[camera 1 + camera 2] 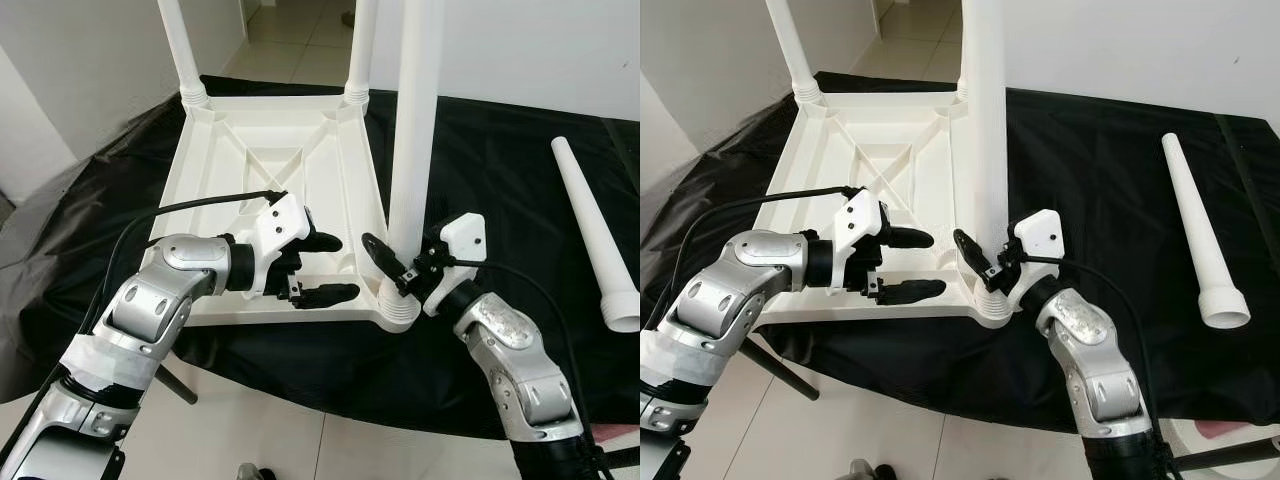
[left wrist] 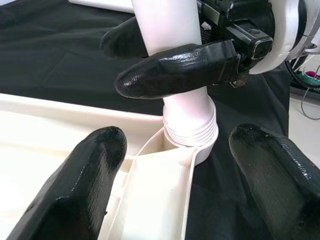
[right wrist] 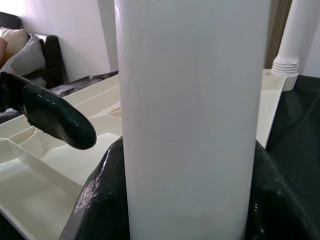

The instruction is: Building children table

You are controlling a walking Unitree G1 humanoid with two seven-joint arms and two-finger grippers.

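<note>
The right hand (image 1: 392, 262) holds the near leg (image 1: 413, 150) of the upturned table (image 1: 262, 160); the left hand (image 1: 325, 268) is wide open beside it.

Left claw (image 1: 325, 268) sits mid-frame, its silver arm bent up from the lower left, black fingers spread apart. Right claw (image 1: 392, 263), arm rising from the lower right, is clamped closed.

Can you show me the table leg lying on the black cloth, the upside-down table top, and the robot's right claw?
loose table leg (image 1: 1193, 221), right eye view, middle of its shaft.
upside-down table top (image 1: 248, 150), left eye view, ribbed underside.
right gripper (image 1: 392, 266), left eye view, between its fingertips at the standing leg.
</note>
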